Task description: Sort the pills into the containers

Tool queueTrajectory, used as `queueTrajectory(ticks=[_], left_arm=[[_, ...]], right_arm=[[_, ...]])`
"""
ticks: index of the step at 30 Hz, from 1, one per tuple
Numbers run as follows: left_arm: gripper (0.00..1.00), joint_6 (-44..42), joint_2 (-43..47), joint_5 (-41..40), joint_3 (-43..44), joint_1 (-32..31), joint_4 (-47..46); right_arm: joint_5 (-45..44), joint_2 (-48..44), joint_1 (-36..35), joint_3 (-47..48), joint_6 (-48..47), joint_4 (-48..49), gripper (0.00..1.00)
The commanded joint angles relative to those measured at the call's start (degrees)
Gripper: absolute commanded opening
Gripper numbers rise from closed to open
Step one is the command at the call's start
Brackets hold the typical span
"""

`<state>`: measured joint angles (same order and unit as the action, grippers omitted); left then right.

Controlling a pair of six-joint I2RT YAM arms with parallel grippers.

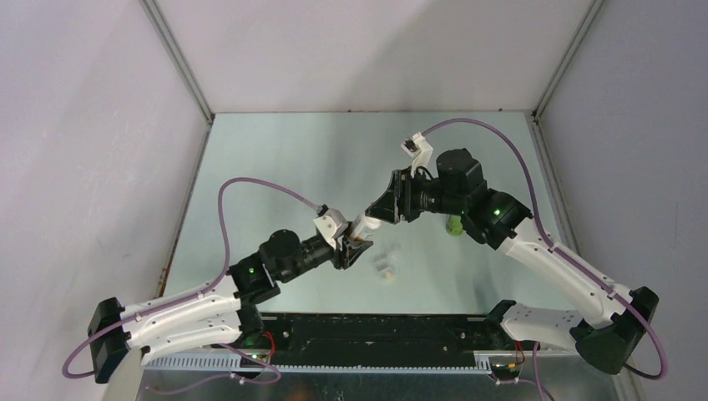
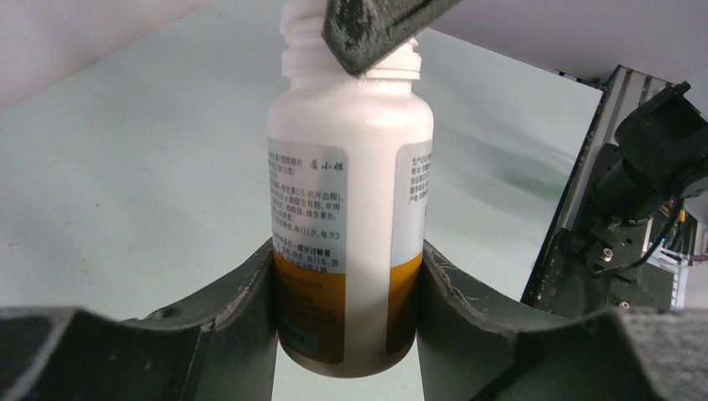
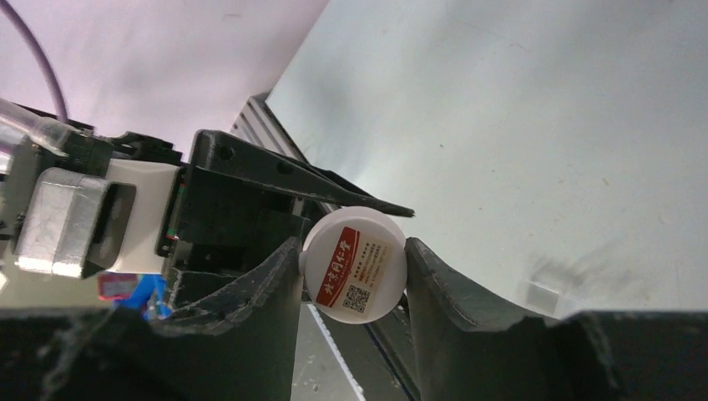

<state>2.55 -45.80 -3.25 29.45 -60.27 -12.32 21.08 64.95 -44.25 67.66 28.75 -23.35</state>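
Note:
My left gripper (image 1: 355,248) is shut on a white pill bottle (image 2: 346,167) with a white and orange label, gripping its lower body and holding it above the table. My right gripper (image 1: 373,219) is shut on the bottle's round white cap (image 3: 355,274), which has a red stripe and a QR code. It sits at the bottle's top, where bare neck threads (image 2: 294,38) show beside a right finger (image 2: 376,25). The small translucent pill box (image 1: 384,266) lies on the table just right of the left gripper. It shows blurred in the right wrist view (image 3: 547,292). No pills are visible.
A small green object (image 1: 455,225) lies on the table, partly hidden behind the right arm. A black rail (image 1: 376,330) runs along the near edge between the arm bases. Grey walls enclose the table on three sides.

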Motion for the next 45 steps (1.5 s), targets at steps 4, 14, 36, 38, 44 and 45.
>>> queueTrajectory(ticks=[4,14,36,38,44,45], left_arm=[[0.00,-0.5,0.8,0.0,-0.7,-0.2,-4.0],[0.00,-0.7,3.3,1.8,-1.7,-0.1,-5.4],[0.00,-0.7,9.0,5.8,-1.7,-0.1,-6.9],[0.00,-0.7,8.6,4.7,-1.7,-0.1,-7.0],[0.00,-0.2,6.3,-2.1,-0.7,-0.1,-5.2],[0.00,-0.1,6.0,-4.1,-0.5,-0.1,-5.0]], right_arm=[[11.2,-2.9,1.8,-1.0,5.1,7.2,0.23],[21.0,-3.8,8.3,-6.3,13.7,16.5,0.39],[20.1,-3.3,14.5,-10.0,14.8,17.3,0.33],[19.9,-3.4,14.5,-10.5,14.8,17.4,0.26],[12.4,-8.7,13.8,-10.5,13.3,14.3,0.78],[8.0,-9.6,12.7,-10.5,12.6,13.7,0.85]])
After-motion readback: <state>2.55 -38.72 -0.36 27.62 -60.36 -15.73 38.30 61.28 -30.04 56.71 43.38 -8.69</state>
